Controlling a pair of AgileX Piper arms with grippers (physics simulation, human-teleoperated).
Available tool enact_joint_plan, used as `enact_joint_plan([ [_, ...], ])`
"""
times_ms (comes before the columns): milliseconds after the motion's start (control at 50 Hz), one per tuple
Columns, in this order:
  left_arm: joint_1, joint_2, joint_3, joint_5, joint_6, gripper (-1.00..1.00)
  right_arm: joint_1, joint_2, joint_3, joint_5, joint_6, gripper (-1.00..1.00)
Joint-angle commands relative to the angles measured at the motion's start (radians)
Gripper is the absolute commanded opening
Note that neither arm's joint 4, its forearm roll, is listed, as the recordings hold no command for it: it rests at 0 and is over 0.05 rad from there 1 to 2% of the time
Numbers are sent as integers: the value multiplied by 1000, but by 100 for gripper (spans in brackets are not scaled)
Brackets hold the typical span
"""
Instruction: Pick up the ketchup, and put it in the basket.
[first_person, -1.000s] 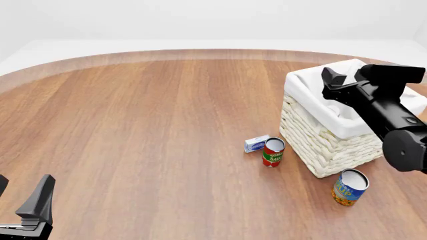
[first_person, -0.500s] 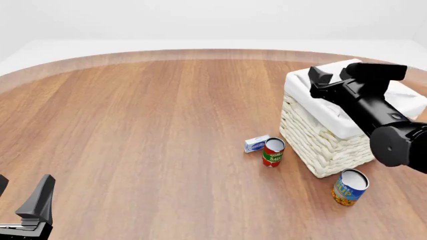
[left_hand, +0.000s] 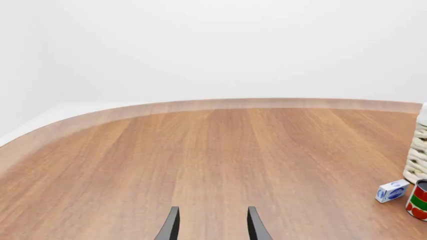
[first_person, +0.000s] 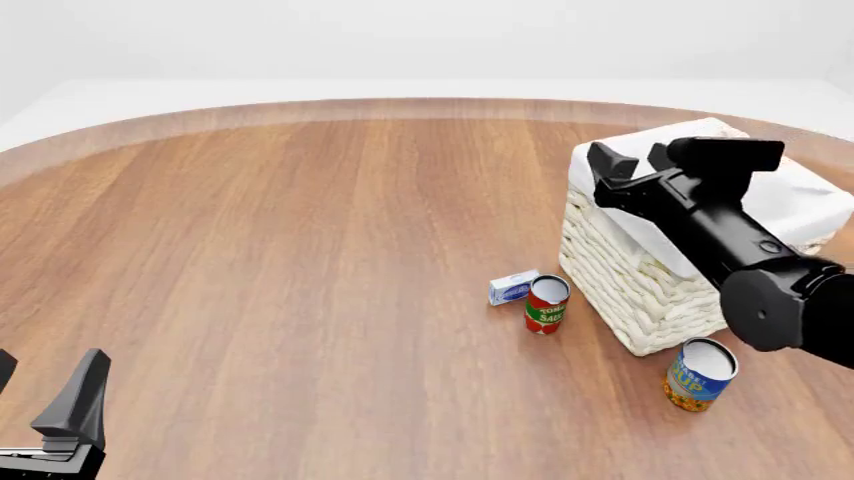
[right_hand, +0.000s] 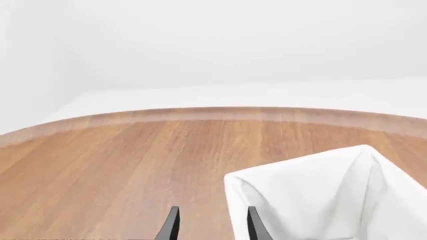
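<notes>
Front view: the right gripper (first_person: 633, 167) is hovering over the far left corner of the basket (first_person: 641, 290), its two fingers standing apart with nothing between them. The basket is sitting directly beneath and to the right of this gripper, on the wooden worktop (first_person: 307, 260). The ketchup is not showing in any view, so I cannot tell where it is; the arm is covering much of the basket's inside. Below and to the left of the right gripper, a red-and-green can (first_person: 546, 304) is standing upright just beside the basket, with a small blue-and-white box (first_person: 513, 287) touching or nearly touching it. A blue-and-yellow can (first_person: 699, 375) is standing near the basket's front corner, under the right arm. The left gripper (first_person: 40, 420) is resting far to the left, well apart from everything, fingers apart and empty.

Right wrist view: the white cloth liner (right_hand: 320, 200) is lying just past the fingertips (right_hand: 172, 225).
</notes>
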Motion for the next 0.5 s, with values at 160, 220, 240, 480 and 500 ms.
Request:
enact_joint_plan([
  [160, 0, 0, 0, 0, 0, 100, 72, 8, -21, -12, 9, 100],
  [220, 0, 0, 0, 0, 0, 100, 95, 8, -28, -14, 8, 100],
  [240, 0, 0, 0, 0, 0, 100, 102, 9, -30, -16, 6, 100],
  [480, 0, 0, 0, 0, 0, 100, 172, 6, -27, -16, -11, 100],
  [500, 0, 0, 0, 0, 0, 100, 172, 6, -27, -16, -11, 100],
])
